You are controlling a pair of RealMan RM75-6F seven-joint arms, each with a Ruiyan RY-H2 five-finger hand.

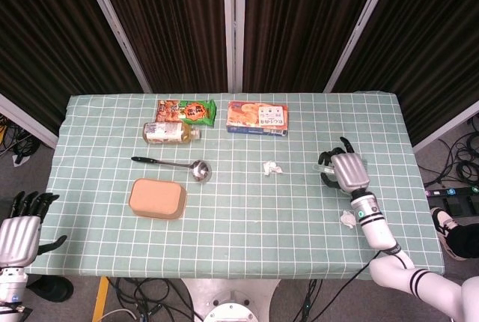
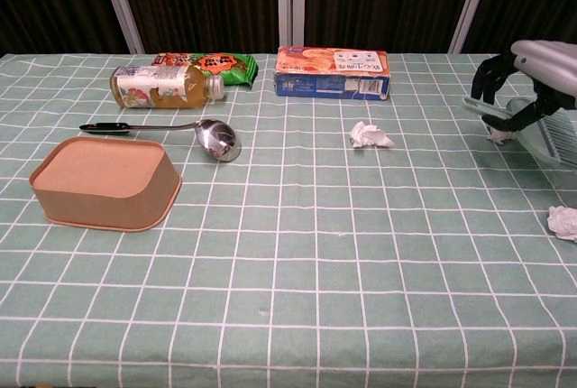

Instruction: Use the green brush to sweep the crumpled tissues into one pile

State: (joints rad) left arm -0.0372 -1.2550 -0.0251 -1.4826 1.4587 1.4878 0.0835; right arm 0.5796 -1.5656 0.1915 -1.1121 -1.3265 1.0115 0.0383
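My right hand [image 1: 346, 171] [image 2: 534, 70] grips the green brush [image 2: 480, 106] and holds it above the right side of the table. In the head view only the brush's handle tip [image 1: 322, 168] shows past the fingers. One crumpled tissue [image 1: 271, 168] [image 2: 370, 135] lies near the table's middle, left of the hand. A second tissue [image 1: 349, 219] [image 2: 563, 222] lies near the front right, just in front of the hand. My left hand [image 1: 20, 231] hangs off the table's front left corner, fingers apart, holding nothing.
On the green checked cloth lie a tan box [image 1: 157, 198], a metal ladle [image 1: 176, 165], a bottle [image 1: 170, 132], a green snack bag [image 1: 187, 111] and an orange carton [image 1: 257, 118]. The table's right edge [image 1: 419, 187] is close to the right hand.
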